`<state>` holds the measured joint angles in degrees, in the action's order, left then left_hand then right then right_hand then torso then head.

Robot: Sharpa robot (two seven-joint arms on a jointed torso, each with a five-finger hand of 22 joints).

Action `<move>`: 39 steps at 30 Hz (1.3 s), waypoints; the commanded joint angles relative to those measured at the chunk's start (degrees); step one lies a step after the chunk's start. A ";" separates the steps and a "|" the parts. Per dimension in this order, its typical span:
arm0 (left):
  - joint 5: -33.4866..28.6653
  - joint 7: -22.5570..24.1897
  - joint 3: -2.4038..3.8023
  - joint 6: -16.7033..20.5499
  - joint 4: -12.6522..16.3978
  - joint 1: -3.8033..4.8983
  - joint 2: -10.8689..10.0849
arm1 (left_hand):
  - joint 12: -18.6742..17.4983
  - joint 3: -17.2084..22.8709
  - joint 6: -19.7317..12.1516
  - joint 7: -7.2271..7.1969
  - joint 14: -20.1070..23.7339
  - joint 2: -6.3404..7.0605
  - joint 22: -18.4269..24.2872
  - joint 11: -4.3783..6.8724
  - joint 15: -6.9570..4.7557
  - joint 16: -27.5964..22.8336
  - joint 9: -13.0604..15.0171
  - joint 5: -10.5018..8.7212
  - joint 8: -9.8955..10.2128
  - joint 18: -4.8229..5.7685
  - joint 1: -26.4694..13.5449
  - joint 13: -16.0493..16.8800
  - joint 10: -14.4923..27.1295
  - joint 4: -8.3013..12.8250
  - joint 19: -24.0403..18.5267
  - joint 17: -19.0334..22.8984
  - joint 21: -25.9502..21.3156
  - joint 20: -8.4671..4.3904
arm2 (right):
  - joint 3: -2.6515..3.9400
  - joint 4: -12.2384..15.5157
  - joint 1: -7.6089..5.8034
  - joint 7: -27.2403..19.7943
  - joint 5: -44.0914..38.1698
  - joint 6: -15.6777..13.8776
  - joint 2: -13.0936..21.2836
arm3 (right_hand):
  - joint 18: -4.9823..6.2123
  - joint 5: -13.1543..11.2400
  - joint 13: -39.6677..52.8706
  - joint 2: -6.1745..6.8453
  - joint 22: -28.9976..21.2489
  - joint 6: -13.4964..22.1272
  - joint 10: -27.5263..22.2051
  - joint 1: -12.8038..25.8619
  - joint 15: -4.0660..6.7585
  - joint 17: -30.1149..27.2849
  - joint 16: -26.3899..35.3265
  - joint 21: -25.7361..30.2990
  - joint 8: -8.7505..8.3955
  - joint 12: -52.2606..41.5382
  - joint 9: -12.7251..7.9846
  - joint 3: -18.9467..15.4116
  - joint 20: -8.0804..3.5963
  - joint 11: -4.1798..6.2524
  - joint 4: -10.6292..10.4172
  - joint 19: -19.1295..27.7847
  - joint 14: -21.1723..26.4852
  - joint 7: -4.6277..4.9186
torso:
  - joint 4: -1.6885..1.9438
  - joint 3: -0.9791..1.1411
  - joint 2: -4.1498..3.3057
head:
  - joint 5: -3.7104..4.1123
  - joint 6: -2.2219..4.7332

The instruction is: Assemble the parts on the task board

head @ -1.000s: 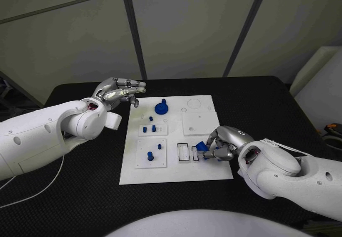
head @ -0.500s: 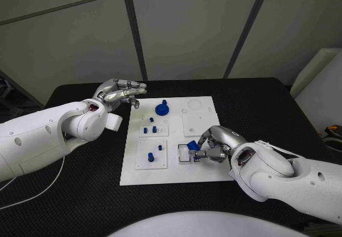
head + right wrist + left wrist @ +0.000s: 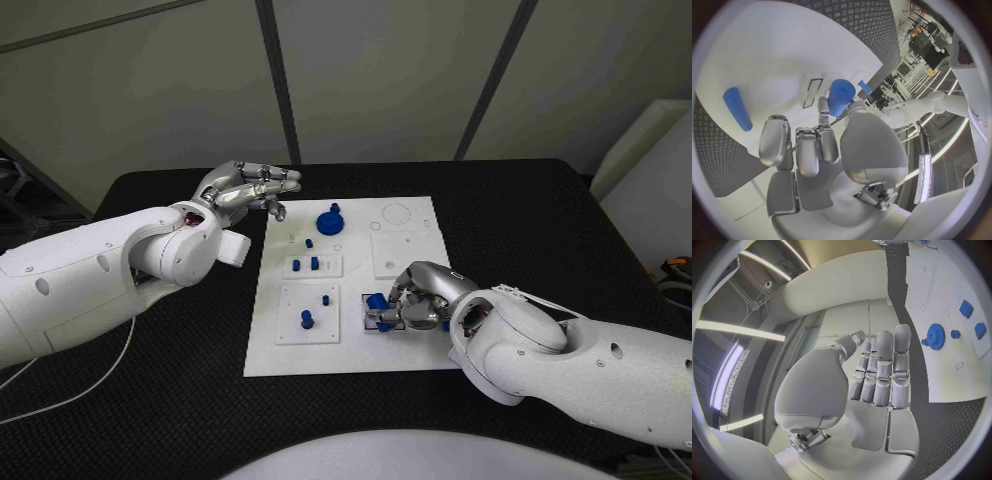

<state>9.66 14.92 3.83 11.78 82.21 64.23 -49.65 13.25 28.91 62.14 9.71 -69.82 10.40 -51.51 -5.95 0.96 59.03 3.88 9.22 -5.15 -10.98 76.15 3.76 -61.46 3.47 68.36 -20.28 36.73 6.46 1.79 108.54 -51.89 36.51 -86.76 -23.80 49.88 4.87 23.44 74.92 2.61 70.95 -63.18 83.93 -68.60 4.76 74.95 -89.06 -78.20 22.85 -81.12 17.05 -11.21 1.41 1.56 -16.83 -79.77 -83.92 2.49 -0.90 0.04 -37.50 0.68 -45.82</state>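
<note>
I am seeing the right hand [image 3: 414, 298] pinching a blue part [image 3: 378, 301] over the slots at four o'clock on the task board [image 3: 418, 345]. The left hand [image 3: 242, 187] is hovering off the board's ten o'clock corner, fingers curled together on nothing, near the blue gear [image 3: 329, 218].

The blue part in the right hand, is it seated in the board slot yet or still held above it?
Cannot tell. The right hand pinches the blue part right at the slot on the task board; its fingers hide the contact.
</note>
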 commanded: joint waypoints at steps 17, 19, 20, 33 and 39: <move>-0.07 -0.05 0.04 -0.59 0.11 0.07 0.00 | 0.26 -0.11 -0.02 0.00 0.45 -0.15 0.11 -0.08 0.08 -0.23 -0.06 0.21 0.38 0.51 -0.41 0.02 0.38 -0.12 -0.29 0.11 -0.33 0.09 | 0.06 -0.64 -0.12 0.75 -1.03 -0.23 -0.78 | -0.61 -20.11 6.63 7.96 -0.19 -0.30 1.91 12.86 0.62 12.60 0.08 0.70 1.43 1.04 2.12 -0.17 -0.29 0.51 -0.33 0.27 -5.55 -0.54 | -0.14 0.00 0.05 | -0.32 0.01; -0.07 -0.10 0.04 -0.58 0.12 0.07 -0.02 | 0.26 -0.12 -0.02 0.00 0.45 -0.15 0.11 -0.09 0.08 -0.23 -0.06 0.21 0.38 0.51 -0.42 0.02 0.39 -0.12 -0.29 0.11 -0.34 0.09 | 0.06 -0.56 -0.12 0.69 -1.17 -0.47 -0.74 | -0.61 -20.14 6.62 7.98 -0.22 -0.28 1.90 13.00 0.62 12.61 0.08 0.72 1.44 1.06 2.14 -0.16 -0.29 0.50 -0.34 0.29 -5.55 -0.54 | -0.15 0.00 0.03 | -0.38 0.02; -0.07 -0.11 0.04 -0.59 0.13 0.07 -0.03 | 0.26 -0.12 -0.03 0.00 0.45 -0.15 0.11 -0.09 0.08 -0.23 -0.06 0.21 0.39 0.51 -0.42 0.01 0.40 -0.13 -0.29 0.11 -0.34 0.09 | 0.06 -0.50 -0.11 0.63 -1.24 -0.57 -0.70 | -0.61 -20.12 6.66 7.91 -0.20 -0.27 1.92 13.05 0.62 12.62 0.07 0.71 1.45 1.03 2.16 -0.11 -0.29 0.50 -0.33 0.28 -5.55 -0.54 | -0.15 0.00 0.03 | -0.38 0.02; -0.07 -0.22 0.04 -0.59 0.22 0.07 -0.17 | 0.25 -0.13 -0.04 -0.01 0.48 -0.16 0.12 -0.09 0.08 -0.24 -0.06 0.21 0.39 0.51 -0.41 0.01 0.47 -0.12 -0.29 0.13 -0.36 0.09 | 0.03 1.38 -0.10 -2.65 -2.27 -1.64 1.05 | -0.76 -13.08 7.74 1.71 0.67 0.03 2.44 3.01 0.71 13.49 -0.29 0.24 1.88 0.26 3.21 4.50 -0.32 0.63 1.08 -0.18 -5.75 -0.70 | -0.20 0.05 0.05 | -0.22 -0.09; -0.07 -0.28 0.04 -0.62 0.20 0.06 -0.15 | 0.24 -0.10 -0.04 -0.04 0.51 -0.21 0.13 -0.08 0.08 -0.25 -0.06 0.23 0.39 0.51 -0.36 0.00 0.54 -0.10 -0.30 0.15 -0.38 0.10 | 0.03 1.43 -0.10 -2.55 -2.93 -0.55 1.57 | -0.75 -12.94 7.80 1.18 0.66 0.07 2.43 -4.02 0.79 13.57 -0.31 0.30 2.02 0.38 3.53 5.43 -0.41 0.74 4.24 -0.14 -5.76 -0.78 | -0.17 0.03 0.07 | -0.06 -0.01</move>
<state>9.66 14.63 3.82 11.75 82.29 64.23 -49.81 13.25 28.91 62.14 9.71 -69.82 10.40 -51.46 -6.17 0.96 59.03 3.88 9.22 -5.15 -10.98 76.15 3.76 -61.25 3.47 68.36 -20.23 36.73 6.46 1.81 109.76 -51.91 34.99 -88.54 -24.47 51.36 4.88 10.48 74.92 3.81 71.58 -63.43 84.03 -72.20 5.03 74.92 -89.06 -77.77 24.48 -80.57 20.49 -5.76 1.41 1.85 -12.81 -79.76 -84.04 1.86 -1.10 0.08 -37.44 0.55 -45.91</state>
